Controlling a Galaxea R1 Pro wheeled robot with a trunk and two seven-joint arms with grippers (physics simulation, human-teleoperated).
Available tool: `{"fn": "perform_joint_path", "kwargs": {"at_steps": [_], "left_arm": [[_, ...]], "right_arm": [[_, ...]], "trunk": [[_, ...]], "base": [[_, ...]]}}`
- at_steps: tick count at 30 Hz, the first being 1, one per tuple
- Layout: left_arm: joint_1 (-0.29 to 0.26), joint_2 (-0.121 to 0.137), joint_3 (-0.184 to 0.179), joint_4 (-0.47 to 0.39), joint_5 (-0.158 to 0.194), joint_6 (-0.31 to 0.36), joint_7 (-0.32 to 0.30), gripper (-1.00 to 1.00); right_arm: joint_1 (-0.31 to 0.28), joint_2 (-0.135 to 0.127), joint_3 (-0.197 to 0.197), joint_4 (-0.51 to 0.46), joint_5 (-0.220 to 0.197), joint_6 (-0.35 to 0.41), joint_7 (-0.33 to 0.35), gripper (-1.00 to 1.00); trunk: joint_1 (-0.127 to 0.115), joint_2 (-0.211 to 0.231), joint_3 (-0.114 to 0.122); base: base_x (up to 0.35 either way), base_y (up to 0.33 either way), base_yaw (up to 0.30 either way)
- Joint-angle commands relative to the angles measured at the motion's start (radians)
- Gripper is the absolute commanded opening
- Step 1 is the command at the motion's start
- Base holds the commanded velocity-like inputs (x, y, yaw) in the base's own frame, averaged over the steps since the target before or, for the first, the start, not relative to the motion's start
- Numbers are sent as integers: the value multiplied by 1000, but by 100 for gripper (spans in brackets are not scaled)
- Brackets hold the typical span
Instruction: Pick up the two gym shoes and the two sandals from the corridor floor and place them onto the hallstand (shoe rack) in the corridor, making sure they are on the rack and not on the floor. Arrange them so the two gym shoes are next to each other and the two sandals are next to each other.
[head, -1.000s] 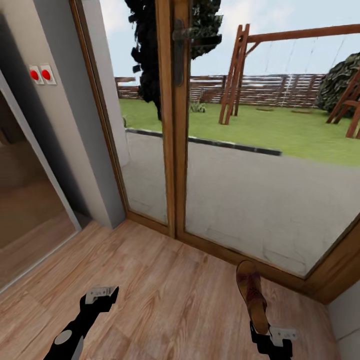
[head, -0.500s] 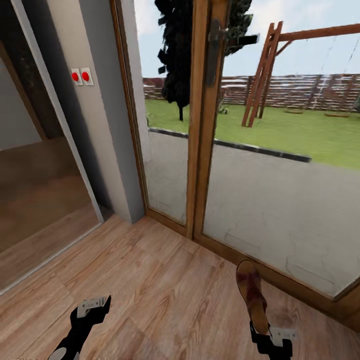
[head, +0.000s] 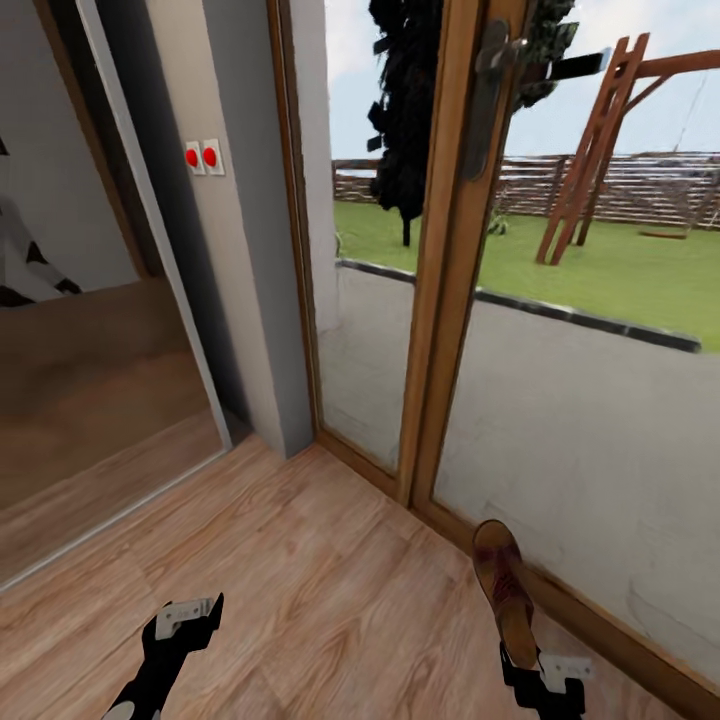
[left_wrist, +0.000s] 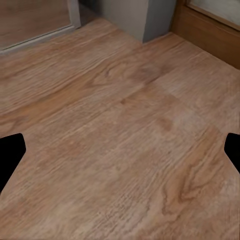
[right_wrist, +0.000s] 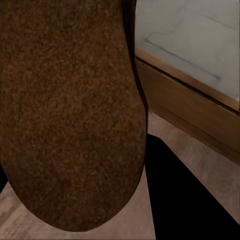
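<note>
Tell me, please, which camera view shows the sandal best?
The head view: the sandal shows its whole length, held up by the right gripper near the glass door. The right wrist view gives a close brown surface of it.

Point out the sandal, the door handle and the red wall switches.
sandal (head: 503, 590), head view, on the middle of its strapped upper.
door handle (head: 487, 100), head view, on its long backplate.
red wall switches (head: 202, 157), head view, between the two red buttons on the plate.
</note>
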Motion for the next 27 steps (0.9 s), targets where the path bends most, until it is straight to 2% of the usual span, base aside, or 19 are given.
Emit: {"fn": "perform_joint_path", "kwargs": {"at_steps": [1, 5, 18, 22, 27], "left_arm": [[-1, -1, 8, 1, -10, -4, -7, 100], [-1, 0, 9, 1, -8, -4, -6, 100], [0, 0, 10, 23, -6, -10, -6, 100], [0, 0, 10, 41, -6, -58, -6, 100], [0, 0, 11, 63, -6, -75, -5, 100]], "right_arm": [[-1, 1, -8, 1, 6, -3, 6, -100], [-1, 1, -8, 1, 6, -3, 6, -100], [-1, 1, -9, 2, 6, -3, 6, -100], [-1, 1, -9, 2, 6, -3, 6, -100], [-1, 0, -9, 2, 6, -3, 6, -100]], "trunk": [[0, 0, 0], [0, 0, 2], [0, 0, 9], [0, 0, 12], [0, 0, 15]], "base": [[284, -198, 277], [178, -101, 277], [10, -5, 277], [0, 0, 277], [0, 0, 277]]}}
